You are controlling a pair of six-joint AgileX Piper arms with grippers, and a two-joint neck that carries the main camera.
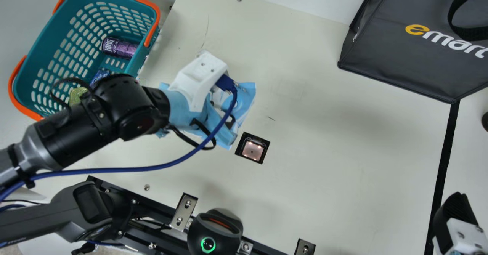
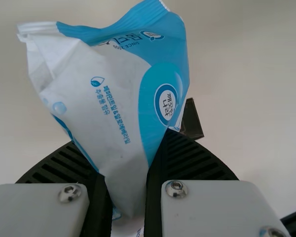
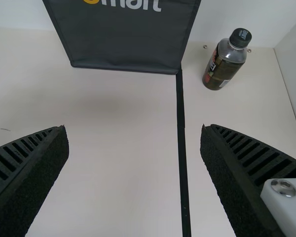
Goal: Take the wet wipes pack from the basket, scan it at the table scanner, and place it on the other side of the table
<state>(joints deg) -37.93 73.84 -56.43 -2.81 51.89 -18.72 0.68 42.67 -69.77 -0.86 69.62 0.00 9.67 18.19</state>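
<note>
- Left wrist view: ribbed fingers of the left gripper [image 2: 130, 168] are clenched on one end of the wet wipes pack [image 2: 116, 94], a soft blue and white packet that bulges out beyond them.
- Right wrist view: the right gripper [image 3: 133, 131] has its jaws spread wide with nothing between them; in the main view it is by the table's right end.
- Main view: the pack is just beside the scanner [image 1: 252, 150], a small lit window set in the table [image 1: 324, 163] toward its front-left corner. The pack is held clear of the tabletop.
- Farther out, the teal basket [image 1: 38, 43] sits against the table's left edge near the far corner, with a purple can [image 1: 119, 48] inside. A dark bag [image 1: 396, 49] stands toward the far edge, right of centre.
- Scanning seems to be the step in hand. Next, the pack's barcode likely needs to face the window squarely, before the carry toward the right edge.
</note>
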